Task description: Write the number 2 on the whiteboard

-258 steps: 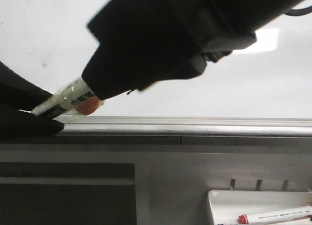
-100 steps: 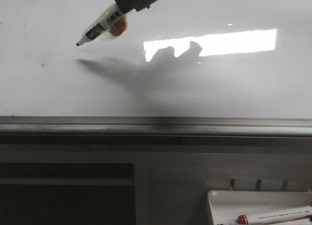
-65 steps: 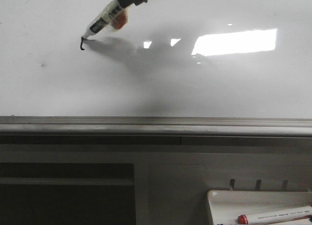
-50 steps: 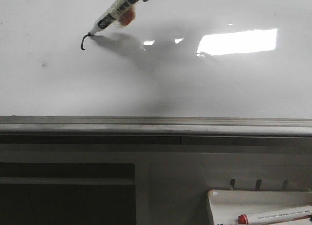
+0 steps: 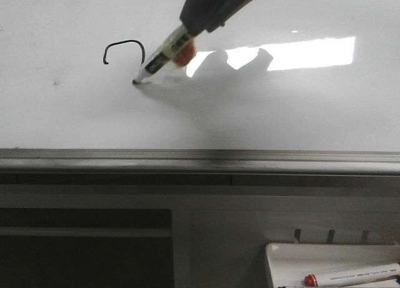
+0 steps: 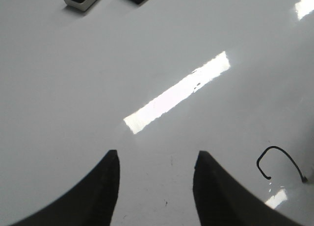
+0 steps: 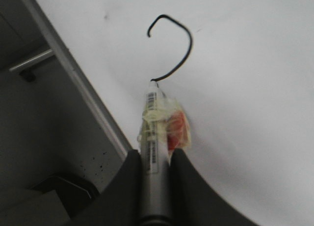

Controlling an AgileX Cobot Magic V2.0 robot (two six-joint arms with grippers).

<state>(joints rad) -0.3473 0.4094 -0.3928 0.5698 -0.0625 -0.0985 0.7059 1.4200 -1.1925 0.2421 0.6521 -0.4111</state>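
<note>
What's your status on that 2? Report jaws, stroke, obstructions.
Right gripper shut on marker, tip on whiteboard. Left gripper open, empty. Number 2 partial: hook and diagonal drawn, base missing. Nothing blocking the stroke.

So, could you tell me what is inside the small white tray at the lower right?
A red-capped marker lies in the white tray, the cap toward the tray's left. The frame edge cuts off the rest of the tray, so anything else in it cannot be seen.

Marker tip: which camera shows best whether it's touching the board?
Right wrist view: the marker tip sits close up, right at the end of the stroke on the whiteboard. Front view shows the tip smaller and side-on. Left wrist view shows only the stroke.
</note>
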